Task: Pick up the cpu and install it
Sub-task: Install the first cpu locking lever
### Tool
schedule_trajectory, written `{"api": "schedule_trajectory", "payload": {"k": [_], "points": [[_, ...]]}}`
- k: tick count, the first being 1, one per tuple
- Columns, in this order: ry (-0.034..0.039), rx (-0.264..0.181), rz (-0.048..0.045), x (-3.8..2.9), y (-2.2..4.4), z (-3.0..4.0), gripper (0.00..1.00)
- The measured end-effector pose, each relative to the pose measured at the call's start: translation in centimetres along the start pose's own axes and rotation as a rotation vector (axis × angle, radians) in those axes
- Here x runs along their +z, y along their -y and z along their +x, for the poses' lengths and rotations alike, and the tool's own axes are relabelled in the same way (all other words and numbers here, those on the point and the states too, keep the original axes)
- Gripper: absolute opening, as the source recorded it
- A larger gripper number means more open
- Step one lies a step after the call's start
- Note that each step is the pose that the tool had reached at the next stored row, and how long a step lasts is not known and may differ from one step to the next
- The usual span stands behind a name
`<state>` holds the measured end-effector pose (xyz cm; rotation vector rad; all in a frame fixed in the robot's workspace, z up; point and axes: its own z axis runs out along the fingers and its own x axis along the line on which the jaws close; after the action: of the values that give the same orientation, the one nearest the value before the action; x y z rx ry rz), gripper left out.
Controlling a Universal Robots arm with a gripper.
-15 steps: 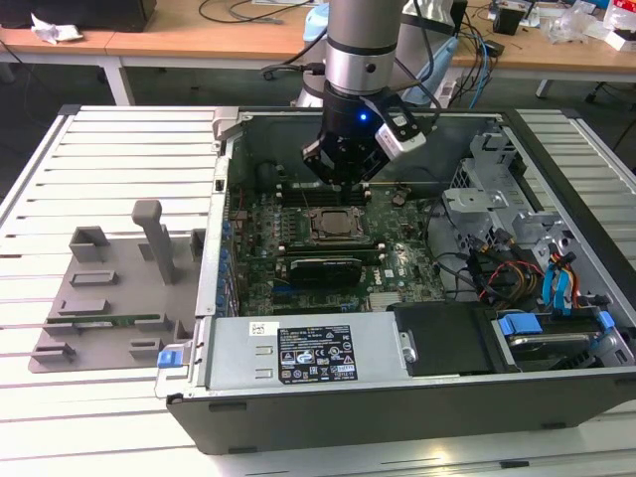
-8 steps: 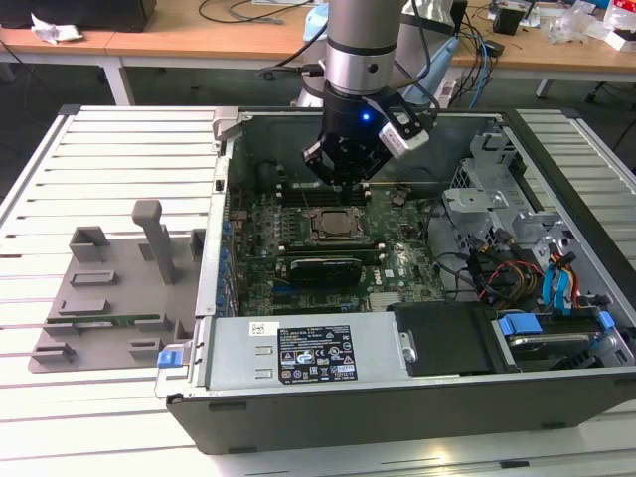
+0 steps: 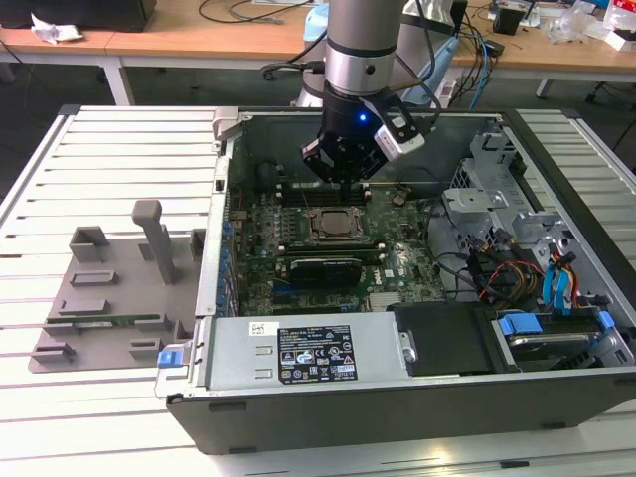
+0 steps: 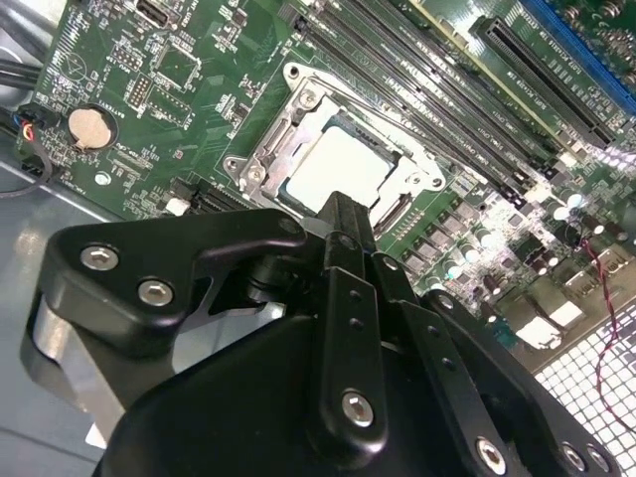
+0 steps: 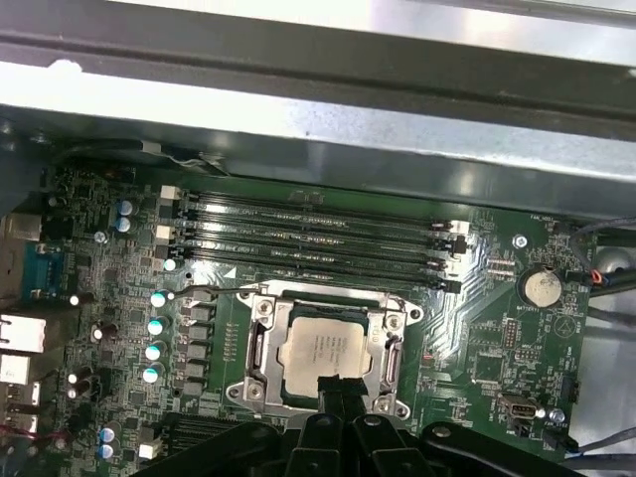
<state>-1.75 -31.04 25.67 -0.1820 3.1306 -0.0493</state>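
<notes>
CPU (image 3: 336,225) lies flat in the socket (image 3: 312,237) inside the computer case (image 3: 397,397) in the exterior view, straight beneath the gripper (image 3: 345,182). In the second wrist view the gripper (image 4: 343,214) looks pinched together and empty, just above the CPU's (image 4: 333,169) edge. The first wrist view shows the same.

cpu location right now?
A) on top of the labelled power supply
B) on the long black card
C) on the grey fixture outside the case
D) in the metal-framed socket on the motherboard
D: in the first wrist view the cpu lies flat inside the socket frame on the motherboard, with the gripper right above its edge.
</notes>
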Motion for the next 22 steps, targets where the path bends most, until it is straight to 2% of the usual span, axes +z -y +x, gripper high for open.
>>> {"api": "schedule_trajectory", "payload": {"k": [7,10,22], "points": [[-0.0004,0.0,0.0029,-0.08,0.0,0.01,0.11],[-0.0008,0.0,0.0063,-0.59,0.02,0.01,0.11],[-0.0008,0.0,0.007,-1.28,0.04,0.01,0.11]]}}
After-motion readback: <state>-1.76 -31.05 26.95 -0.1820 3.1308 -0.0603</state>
